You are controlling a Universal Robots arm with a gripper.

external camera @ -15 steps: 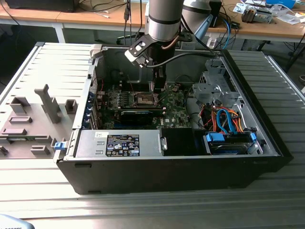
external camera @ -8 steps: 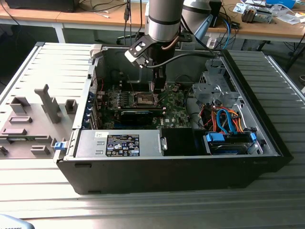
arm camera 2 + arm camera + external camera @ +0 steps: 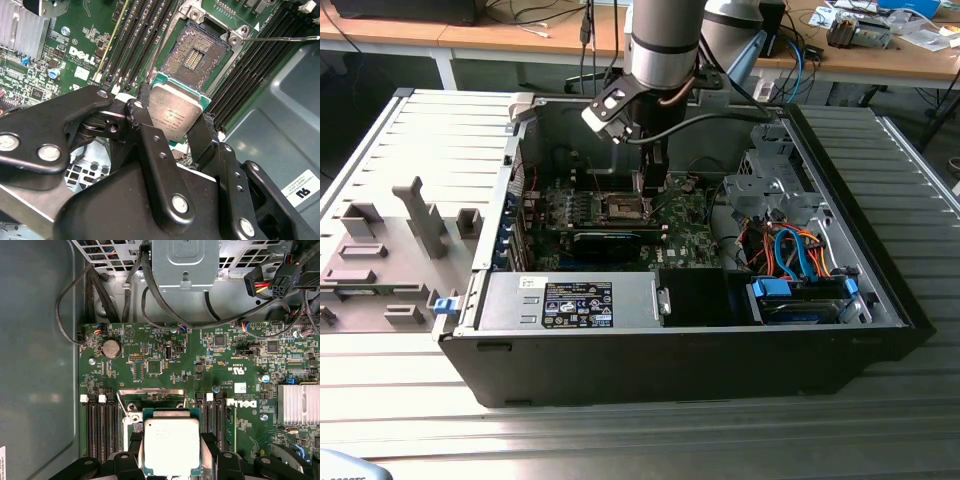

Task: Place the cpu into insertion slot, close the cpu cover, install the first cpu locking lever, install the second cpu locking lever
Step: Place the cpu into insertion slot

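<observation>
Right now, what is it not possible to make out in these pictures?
- Second wrist view: the gripper hides part of the rim of the cpu; its height above the insertion slot cannot be told.
- First wrist view: the cpu covers most of the insertion slot.
- Exterior view: the gripper's tip is too small to show its grasp.

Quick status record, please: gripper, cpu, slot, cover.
gripper: shut on the cpu, gripping its edges
cpu: held over the motherboard, not yet in the insertion slot
insertion slot: uncovered, contact field bare
cpu cover: open, not over the slot
</observation>
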